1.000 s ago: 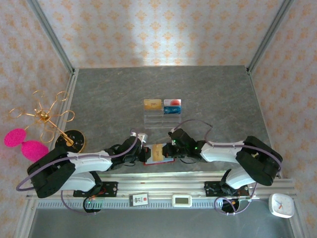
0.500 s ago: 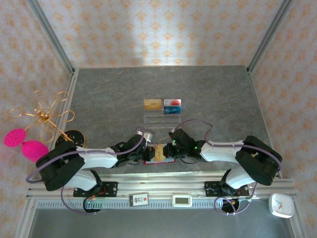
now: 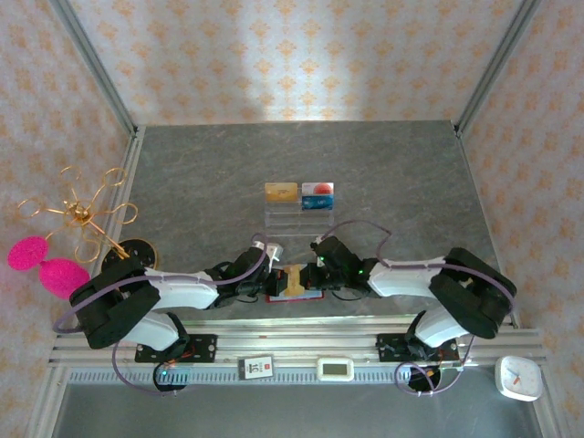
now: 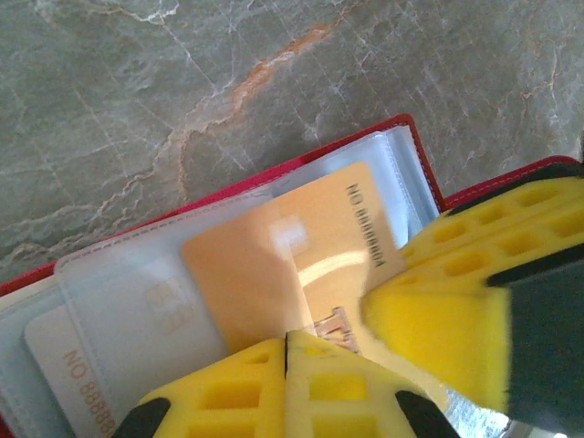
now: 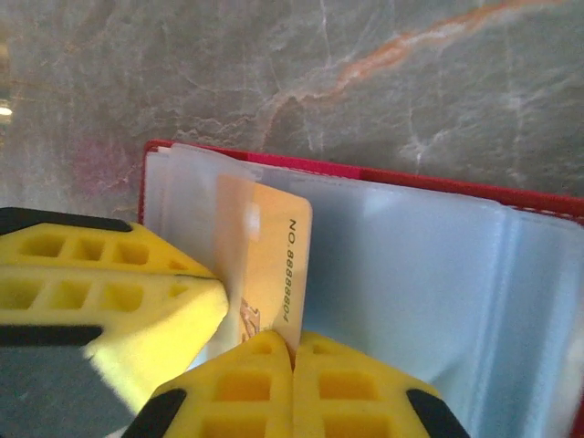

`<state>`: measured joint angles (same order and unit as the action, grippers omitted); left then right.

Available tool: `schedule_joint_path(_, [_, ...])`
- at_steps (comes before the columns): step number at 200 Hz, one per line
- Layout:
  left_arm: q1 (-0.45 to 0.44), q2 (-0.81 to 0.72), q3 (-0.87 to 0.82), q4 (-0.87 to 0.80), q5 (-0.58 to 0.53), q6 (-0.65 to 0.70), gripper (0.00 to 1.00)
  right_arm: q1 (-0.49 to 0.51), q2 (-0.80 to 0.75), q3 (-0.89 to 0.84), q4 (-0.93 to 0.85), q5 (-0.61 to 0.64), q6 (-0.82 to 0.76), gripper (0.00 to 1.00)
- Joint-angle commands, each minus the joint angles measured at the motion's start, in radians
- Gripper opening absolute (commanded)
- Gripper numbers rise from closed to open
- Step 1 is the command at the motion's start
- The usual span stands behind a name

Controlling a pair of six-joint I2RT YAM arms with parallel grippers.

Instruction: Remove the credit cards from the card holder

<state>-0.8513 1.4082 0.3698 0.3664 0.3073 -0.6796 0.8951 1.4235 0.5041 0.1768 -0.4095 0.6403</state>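
The dark red card holder (image 3: 306, 297) lies open near the table's front edge between my two arms, its clear sleeves (image 5: 429, 283) showing. An orange credit card (image 4: 283, 265) marked with a number sticks partway out of a sleeve. My right gripper (image 5: 293, 351) is shut on that card's lower corner. My left gripper (image 4: 287, 339) is shut too, pinching the edge of the clear sleeve page (image 5: 233, 228) that lies over the card. The two grippers (image 3: 274, 285) (image 3: 313, 276) almost touch. A pale card (image 4: 82, 360) sits in another sleeve.
A clear acrylic stand (image 3: 297, 219) behind the holder carries a gold card, a white-and-red card and a blue card. A gold wire ornament (image 3: 87, 214) with pink pads (image 3: 46, 265) stands at the left. The metal rail (image 3: 301, 351) runs along the front.
My left arm has swung right, bringing its gripper in against the card holder. The orange card looks narrower from above. The right arm has barely moved.
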Motion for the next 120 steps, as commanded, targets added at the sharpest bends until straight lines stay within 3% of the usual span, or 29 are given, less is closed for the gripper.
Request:
schedule_joint_path(1, [-0.011,0.006,-0.033,-0.094,-0.002,0.007,0.00,-0.018,-0.120,-0.008,-0.172,0.168,-0.069,0.00])
schedule_joint_path(25, [0.000,-0.017,0.001,-0.109,0.006,0.015,0.00,-0.019,-0.235,0.037,-0.253,0.252,-0.167,0.00])
schedule_joint_path(65, [0.025,-0.206,0.094,-0.179,-0.022,0.024,0.44,-0.045,-0.327,0.204,-0.266,0.268,-0.429,0.00])
schedule_joint_path(98, [0.028,-0.322,0.165,-0.317,-0.055,0.063,0.66,-0.146,-0.274,0.372,-0.240,0.144,-0.658,0.00])
schedule_joint_path(103, [0.029,-0.338,0.172,-0.337,-0.061,0.065,0.75,-0.163,-0.264,0.396,-0.233,0.117,-0.694,0.00])
schedule_joint_path(120, [0.030,-0.390,0.185,-0.386,-0.077,0.071,0.88,-0.219,-0.203,0.489,-0.257,0.028,-0.808,0.00])
